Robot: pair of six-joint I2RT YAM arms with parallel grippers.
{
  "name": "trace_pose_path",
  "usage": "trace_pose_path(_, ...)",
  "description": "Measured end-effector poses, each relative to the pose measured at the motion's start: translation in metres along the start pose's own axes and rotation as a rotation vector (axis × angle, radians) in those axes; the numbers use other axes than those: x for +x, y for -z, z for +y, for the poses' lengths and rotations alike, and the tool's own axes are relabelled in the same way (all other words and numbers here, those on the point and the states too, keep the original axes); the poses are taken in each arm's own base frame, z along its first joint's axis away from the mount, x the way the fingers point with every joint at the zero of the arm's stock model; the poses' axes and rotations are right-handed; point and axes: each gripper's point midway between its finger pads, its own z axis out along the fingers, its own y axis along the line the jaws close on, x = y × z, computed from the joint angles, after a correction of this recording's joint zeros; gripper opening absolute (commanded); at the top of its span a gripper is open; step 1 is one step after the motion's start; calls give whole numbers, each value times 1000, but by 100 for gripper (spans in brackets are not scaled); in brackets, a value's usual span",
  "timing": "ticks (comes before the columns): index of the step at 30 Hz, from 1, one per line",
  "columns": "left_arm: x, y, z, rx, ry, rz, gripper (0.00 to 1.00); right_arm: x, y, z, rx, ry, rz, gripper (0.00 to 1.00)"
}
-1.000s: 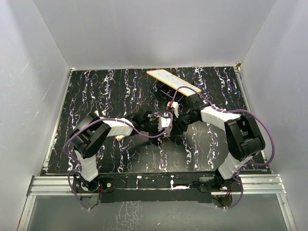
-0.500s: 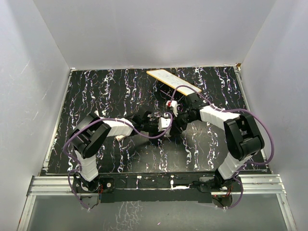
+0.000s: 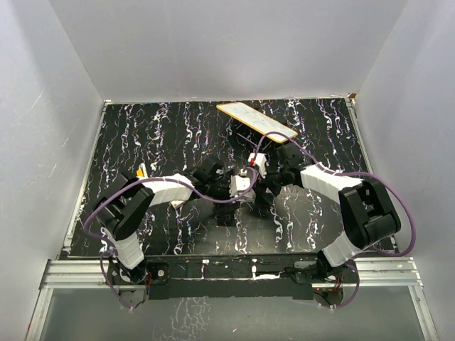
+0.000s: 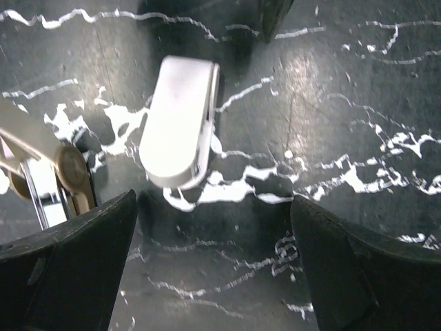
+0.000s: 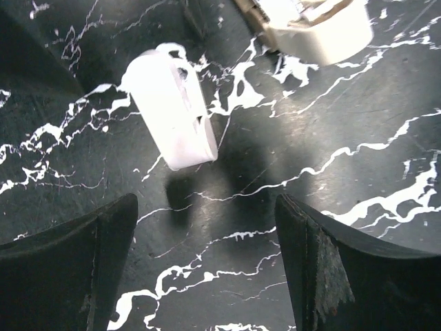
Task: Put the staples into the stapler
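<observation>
Plain grey walls; black marbled tabletop

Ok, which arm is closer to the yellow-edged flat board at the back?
Right. The right arm has its wrist just in front of the board, by its right end; the left arm reaches in from the left, closer to the near edge.

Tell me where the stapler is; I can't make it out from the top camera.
In both wrist views the stapler sits on the black marbled table, just ahead of the open left gripper and the open right gripper.
</observation>
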Motion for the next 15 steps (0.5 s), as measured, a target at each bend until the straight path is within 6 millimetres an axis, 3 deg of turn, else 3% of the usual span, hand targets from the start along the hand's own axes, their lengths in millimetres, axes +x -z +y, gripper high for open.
trace_pose_path(6, 2, 37, -5, 11, 69, 47, 85, 7, -10, 9, -10, 56, 16, 85)
trace_pose_path(10, -5, 80, 18, -52, 150, 8, 85, 1, -17, 10, -8, 105, 8, 85)
trace_pose_path(15, 5, 128, 47, -153, 273, 3, 89, 5, -33, 13, -15, 145, 33, 81)
